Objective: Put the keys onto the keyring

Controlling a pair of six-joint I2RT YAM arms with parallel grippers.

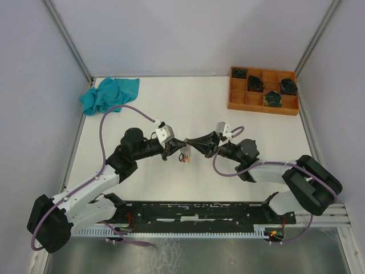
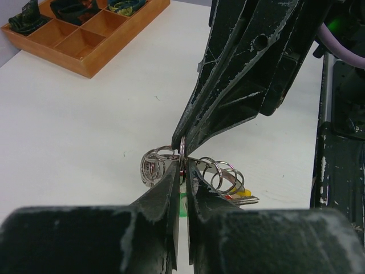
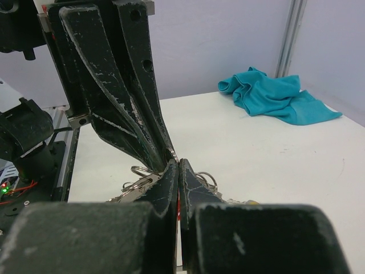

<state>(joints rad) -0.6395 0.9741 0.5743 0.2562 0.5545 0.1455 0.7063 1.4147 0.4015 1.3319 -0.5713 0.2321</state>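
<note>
My two grippers meet tip to tip above the middle of the table. A thin silvery ring of the keyring (image 2: 182,155) stands edge-on between them. The left gripper (image 2: 183,171) is shut on its lower part and the right gripper (image 2: 181,142) is shut on its top. Ribbed silver loops (image 2: 154,165) bulge out to the left and more rings (image 2: 225,174) to the right. The keys (image 2: 246,199) hang beside them with yellow (image 2: 242,191), red and green tags. From above, the bunch (image 1: 185,157) dangles under the left gripper (image 1: 181,149) and right gripper (image 1: 193,145). In the right wrist view, the right gripper (image 3: 178,165) shows red between its fingers.
A wooden compartment tray (image 1: 262,109) with black coils (image 1: 255,84) stands at the back right. A crumpled teal cloth (image 1: 109,94) lies at the back left. A black rail (image 1: 199,211) runs along the near edge between the arm bases.
</note>
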